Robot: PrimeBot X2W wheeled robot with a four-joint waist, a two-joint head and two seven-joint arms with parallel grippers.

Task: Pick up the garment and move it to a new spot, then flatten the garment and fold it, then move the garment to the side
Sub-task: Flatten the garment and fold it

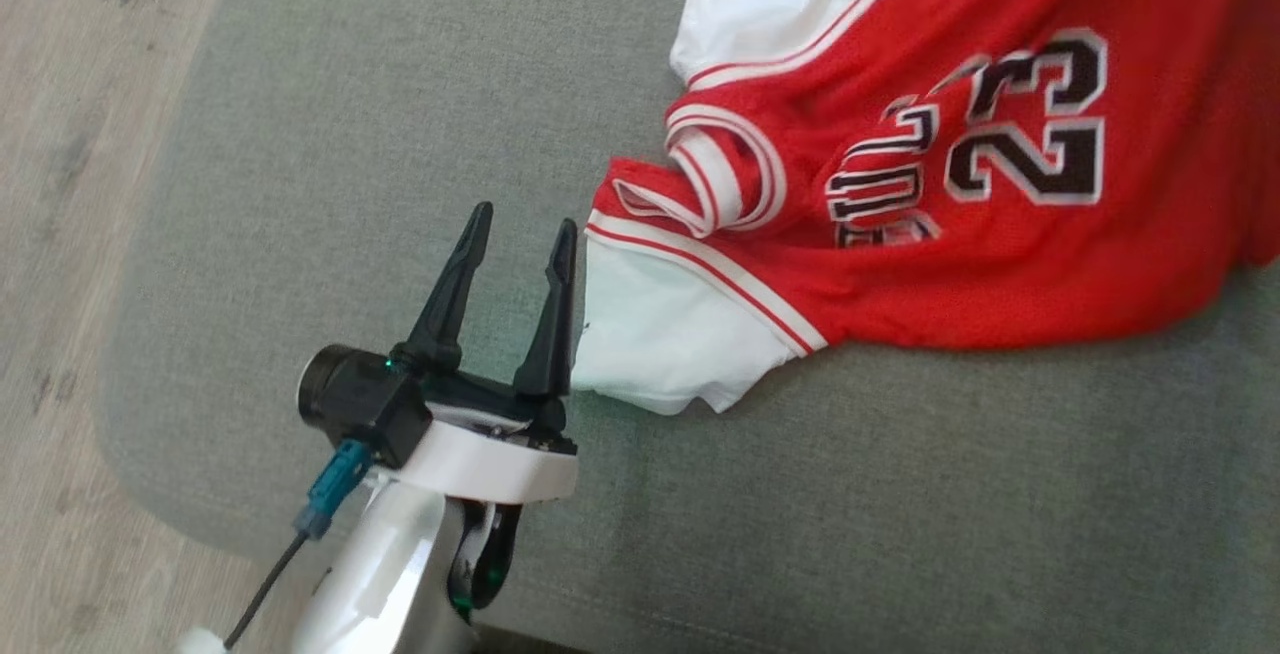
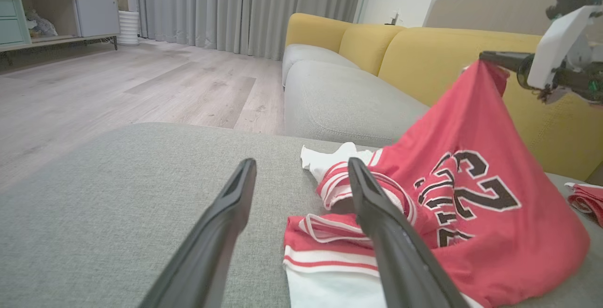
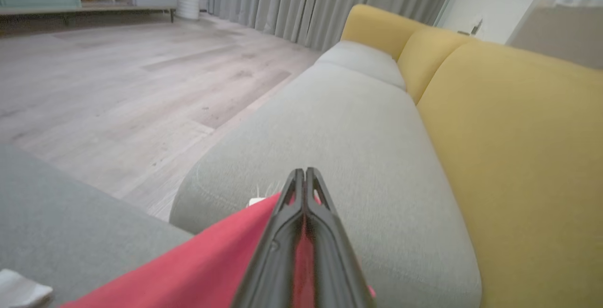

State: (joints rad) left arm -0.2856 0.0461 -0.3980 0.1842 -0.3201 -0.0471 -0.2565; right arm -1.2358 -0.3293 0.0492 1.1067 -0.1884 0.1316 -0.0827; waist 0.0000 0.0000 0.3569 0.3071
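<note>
Garment (image 1: pixel 900 264) on grey cushion (image 1: pixel 350 134), right claw (image 3: pixel 305 172) gripping it, left claw (image 1: pixel 525 216) spread alongside

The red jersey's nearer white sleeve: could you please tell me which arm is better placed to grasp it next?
Probably left: the left gripper hangs open beside the nearer white sleeve, while the right gripper is shut on a lifted part of the red jersey.
</note>
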